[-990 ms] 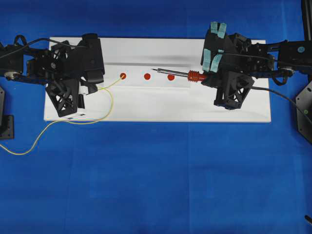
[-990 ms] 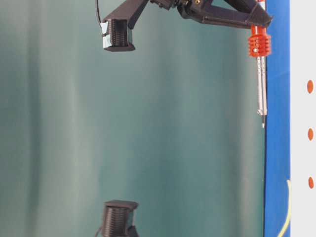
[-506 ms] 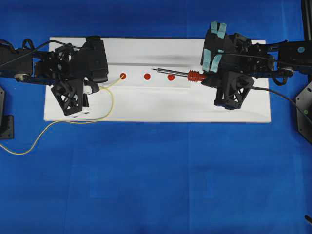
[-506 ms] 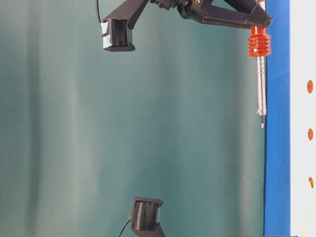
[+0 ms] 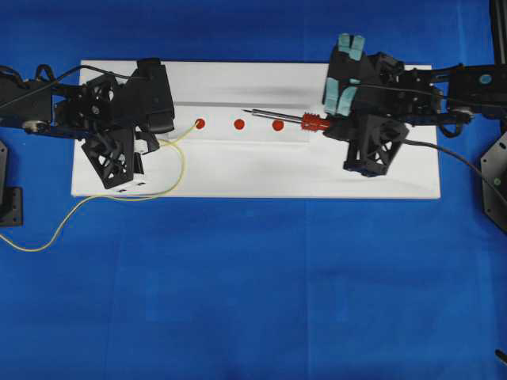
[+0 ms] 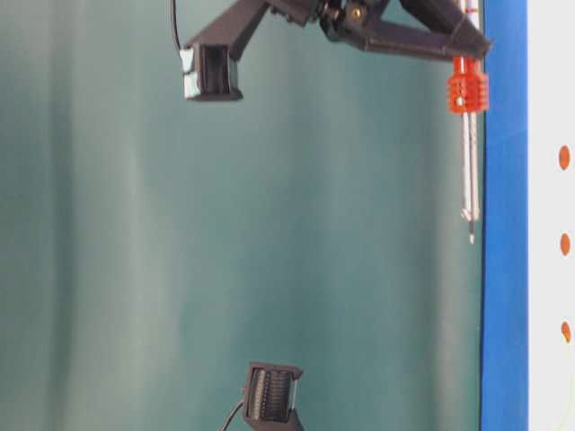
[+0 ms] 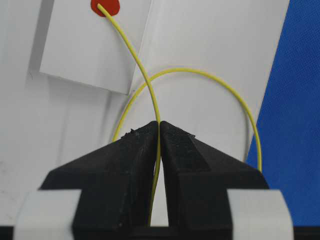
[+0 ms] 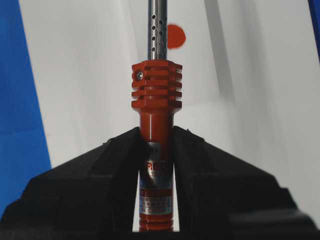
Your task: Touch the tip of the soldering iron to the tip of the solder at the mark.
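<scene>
The yellow solder (image 5: 181,162) (image 7: 145,85) is pinched in my left gripper (image 5: 155,143) (image 7: 159,126), which is shut on it. The wire's tip rests on the leftmost red mark (image 5: 200,123) (image 7: 105,7). My right gripper (image 5: 333,125) (image 8: 156,134) is shut on the soldering iron (image 5: 314,122) (image 8: 156,100) at its orange-red handle. The silver shaft points left above the board. Its dark tip (image 5: 245,111) (image 6: 471,237) hovers past the rightmost mark (image 5: 277,125), near the middle mark (image 5: 239,124), and well apart from the solder's tip.
The white board (image 5: 238,178) lies on a blue cloth (image 5: 253,301). The solder's slack loops off the board's front-left edge toward the left (image 5: 47,237). The iron's black cord (image 5: 463,156) trails off to the right. Both wrist cameras hang over the board's ends.
My right gripper has carried the iron a little to the left, so its tip is nearer the middle mark. The left arm shifted slightly; the solder's tip came down onto the leftmost mark.
</scene>
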You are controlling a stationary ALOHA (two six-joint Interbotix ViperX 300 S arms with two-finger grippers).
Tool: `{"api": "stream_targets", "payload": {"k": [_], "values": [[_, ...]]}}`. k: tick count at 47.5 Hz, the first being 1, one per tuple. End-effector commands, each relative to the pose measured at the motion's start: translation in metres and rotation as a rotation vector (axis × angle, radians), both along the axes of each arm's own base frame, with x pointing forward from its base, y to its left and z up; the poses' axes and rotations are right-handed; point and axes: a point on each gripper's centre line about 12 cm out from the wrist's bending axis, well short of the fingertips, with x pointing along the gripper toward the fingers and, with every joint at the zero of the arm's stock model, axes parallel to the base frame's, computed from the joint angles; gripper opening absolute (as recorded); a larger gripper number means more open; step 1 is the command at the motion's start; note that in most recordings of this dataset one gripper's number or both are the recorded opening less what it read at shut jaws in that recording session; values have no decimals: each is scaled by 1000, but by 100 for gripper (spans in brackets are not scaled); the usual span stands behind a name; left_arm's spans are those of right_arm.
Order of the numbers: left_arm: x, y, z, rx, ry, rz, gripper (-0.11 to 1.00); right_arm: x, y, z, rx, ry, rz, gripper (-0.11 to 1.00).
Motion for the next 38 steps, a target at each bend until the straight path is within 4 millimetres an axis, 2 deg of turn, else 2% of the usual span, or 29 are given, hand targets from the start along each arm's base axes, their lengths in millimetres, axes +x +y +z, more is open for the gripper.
{"api": "stream_targets", "payload": {"k": [1, 22, 31, 38], "values": [[3, -1, 6, 5, -24, -5, 2, 13, -3, 13, -11, -32, 2, 6], [3, -1, 5, 4, -21, -6, 2, 66, -14, 4, -11, 110, 19, 6], [1, -1, 5, 4, -18, -6, 2, 81, -14, -6, -7, 146, 30, 6], [0, -1, 4, 3, -15, -6, 2, 85, -13, -13, -3, 160, 31, 6]]}}
